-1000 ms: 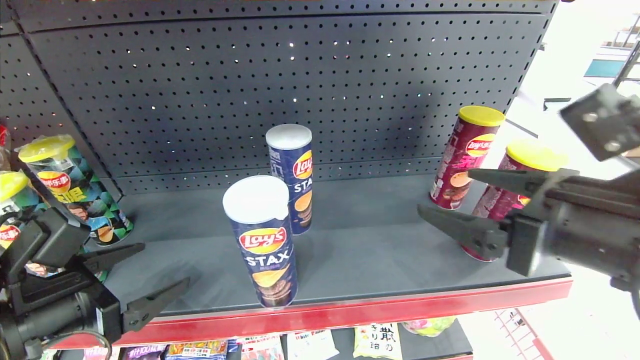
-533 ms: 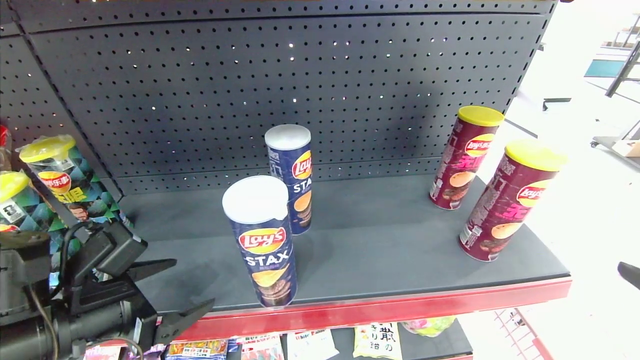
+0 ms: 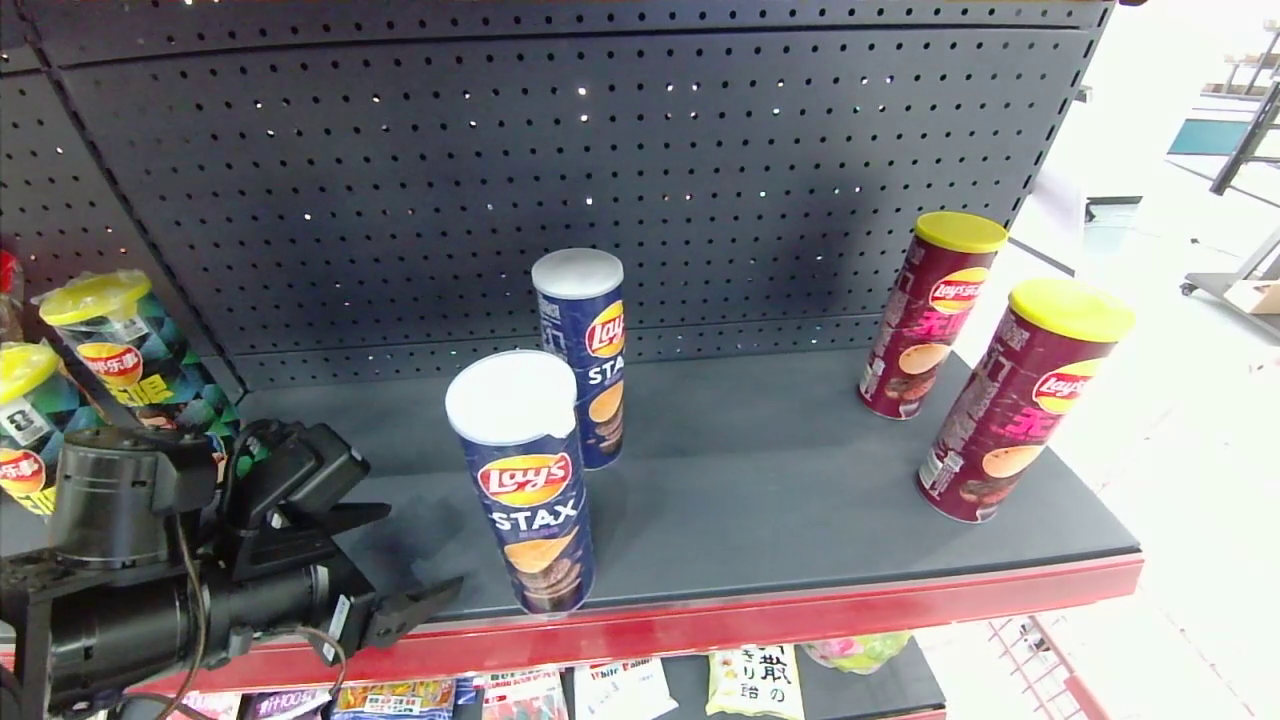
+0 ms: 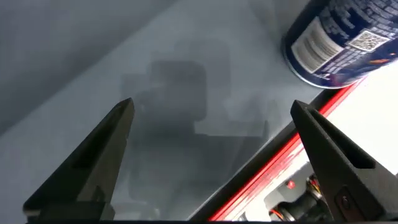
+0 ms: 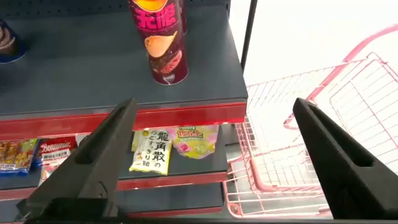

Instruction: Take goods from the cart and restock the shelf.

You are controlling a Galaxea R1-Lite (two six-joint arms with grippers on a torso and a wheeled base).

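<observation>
Two blue chip cans stand mid-shelf, the front can (image 3: 525,480) near the red edge and the back can (image 3: 583,350) behind it. Two maroon cans with yellow lids stand at the right, one (image 3: 935,310) at the back and one (image 3: 1020,400) nearer the front. My left gripper (image 3: 420,555) is open and empty over the shelf's front left, just left of the front blue can (image 4: 339,43). In the left wrist view that gripper (image 4: 211,106) hangs above bare shelf. My right gripper (image 5: 214,102) is open and empty, off the shelf's right end, facing the maroon can (image 5: 158,37) and the pink wire cart (image 5: 348,99).
Teal cans with yellow lids (image 3: 130,360) stand at the far left. The grey shelf (image 3: 760,480) has free room between the blue and maroon cans. Snack bags (image 5: 155,152) lie on the lower shelf. A perforated back panel (image 3: 600,150) closes the rear.
My right gripper, open beside the front maroon can a second ago, has drawn back out of the head view. My left arm has moved right along the shelf front, towards the front blue can.
</observation>
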